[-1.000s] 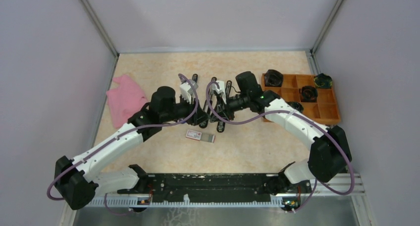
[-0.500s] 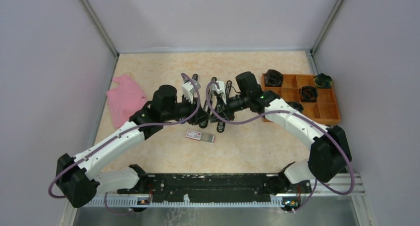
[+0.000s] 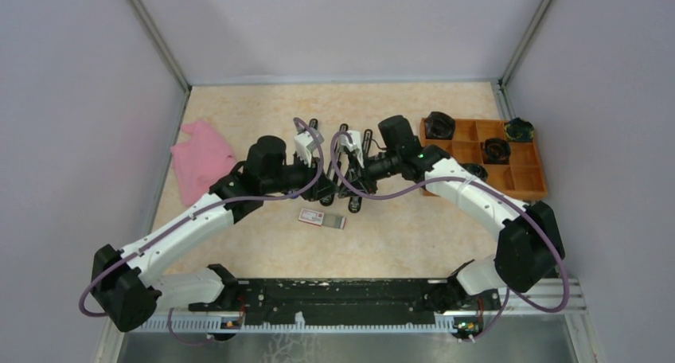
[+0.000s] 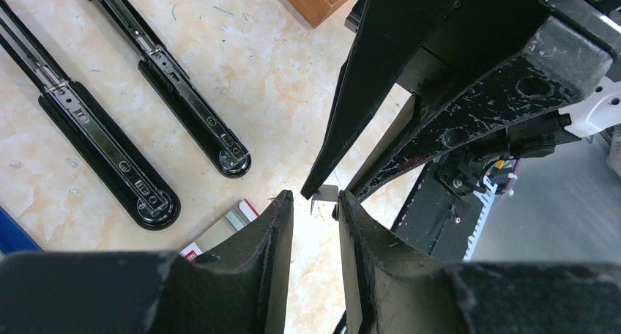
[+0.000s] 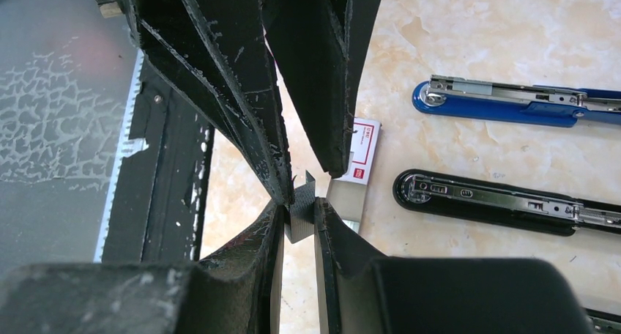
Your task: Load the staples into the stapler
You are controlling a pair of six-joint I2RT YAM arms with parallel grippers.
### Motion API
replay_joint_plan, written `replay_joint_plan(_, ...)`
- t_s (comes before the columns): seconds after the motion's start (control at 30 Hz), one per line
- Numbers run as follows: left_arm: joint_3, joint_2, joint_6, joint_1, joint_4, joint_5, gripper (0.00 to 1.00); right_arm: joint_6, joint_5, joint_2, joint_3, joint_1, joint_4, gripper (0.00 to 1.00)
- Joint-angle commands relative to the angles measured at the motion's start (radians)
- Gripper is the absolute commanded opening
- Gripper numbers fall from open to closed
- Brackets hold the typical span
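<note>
Print in red on the white staples box (image 5: 364, 154) is too small to read (it lies on the table (image 3: 414, 236) under both grippers). Right gripper (image 5: 296, 202) pinches the grey staple strip (image 5: 300, 215); left gripper (image 4: 315, 196) is only narrowly open, its tips just beside this strip.

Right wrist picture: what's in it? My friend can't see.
The right hand pinches a grey staple strip, with the left hand's fingers close by. Behind lie a white-and-red staple box, a black stapler and a blue stapler.
</note>
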Motion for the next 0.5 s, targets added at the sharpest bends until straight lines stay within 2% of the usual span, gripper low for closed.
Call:
replay_joint_plan(0.0, 0.027, 0.011, 0.023, 0.001, -0.02, 0.02, 0.35, -0.018, -0.043, 0.004, 0.057, 0.008, 0.037, 0.16)
replay_joint_plan(0.37, 0.031, 0.027, 0.028, 0.001, -0.015, 0.043, 0.19, -0.015, -0.042, -0.002, 0.054, 0.009, 0.04, 0.16)
replay_joint_plan(0.47, 0.023, 0.01, 0.029, 0.001, -0.02, 0.023, 0.18, -0.014, -0.032, -0.005, 0.051, 0.008, 0.043, 0.17)
